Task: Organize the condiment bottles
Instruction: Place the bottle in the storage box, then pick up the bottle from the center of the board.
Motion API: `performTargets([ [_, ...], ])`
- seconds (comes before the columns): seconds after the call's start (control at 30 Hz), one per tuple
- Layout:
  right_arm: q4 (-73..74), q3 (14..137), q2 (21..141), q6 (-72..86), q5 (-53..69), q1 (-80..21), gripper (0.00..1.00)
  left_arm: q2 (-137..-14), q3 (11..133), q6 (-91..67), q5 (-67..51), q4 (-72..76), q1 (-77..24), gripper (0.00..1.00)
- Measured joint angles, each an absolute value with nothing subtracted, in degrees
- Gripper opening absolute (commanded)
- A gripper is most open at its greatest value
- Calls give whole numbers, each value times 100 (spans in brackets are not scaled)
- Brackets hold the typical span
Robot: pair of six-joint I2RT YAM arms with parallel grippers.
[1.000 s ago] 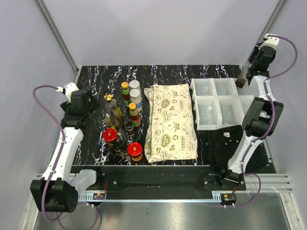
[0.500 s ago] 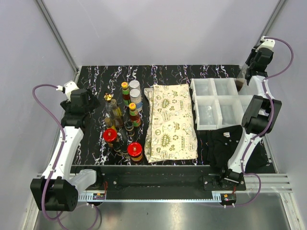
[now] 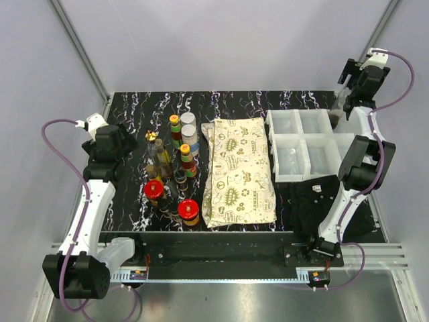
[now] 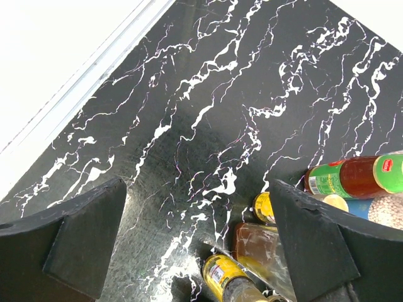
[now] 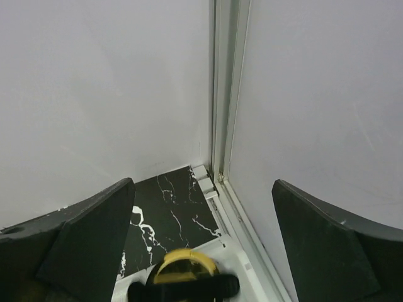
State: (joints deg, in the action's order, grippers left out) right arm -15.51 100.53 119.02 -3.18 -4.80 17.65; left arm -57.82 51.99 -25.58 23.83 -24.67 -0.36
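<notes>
Bottles (image 3: 171, 168): about ten stand bunched on the table (image 3: 134, 114), at 9 o'clock of the cloth (image 3: 238, 171).
Bins (image 3: 301, 144): at 3 o'clock of the cloth.
Yellow-cap bottle (image 5: 182, 267): between the right gripper's jaws, seemingly standing in the bins' far-right compartment, at the table's 1 o'clock corner.
Progress: barely begun, by my reading. One bottle looks binned, and the bunch is unsorted.
Axis: long axes vertical, caps up. The yellow cap faces the right wrist camera, so that bottle is likely upright too.
Left gripper (image 4: 198, 220): jaws wide, nothing between them, over the table at 9 o'clock of the bunch.
Right gripper: jaws wide, holding nothing, the yellow cap between them, just let go.
Left to do: carry the remaining bottles across to the bins.
</notes>
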Motion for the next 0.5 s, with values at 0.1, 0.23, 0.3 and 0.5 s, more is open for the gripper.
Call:
performTargets([
  [0.1,-1518,10051,11708,-314,-480,1765,100,-5741,5199,-2532,2322,-2460,-36,99],
  [0.23,-1391,9935,11216,-213,-484,1765,100,-5647,5199,-2526,2222,-2458,-36,99],
  [0.3,-1299,9898,10906,-93,-484,1765,100,-5555,5199,-2504,2174,-2458,-36,99],
  [0.5,-856,9841,9856,427,-152,1769,100,-5277,5199,-2423,1970,-2456,-36,99],
])
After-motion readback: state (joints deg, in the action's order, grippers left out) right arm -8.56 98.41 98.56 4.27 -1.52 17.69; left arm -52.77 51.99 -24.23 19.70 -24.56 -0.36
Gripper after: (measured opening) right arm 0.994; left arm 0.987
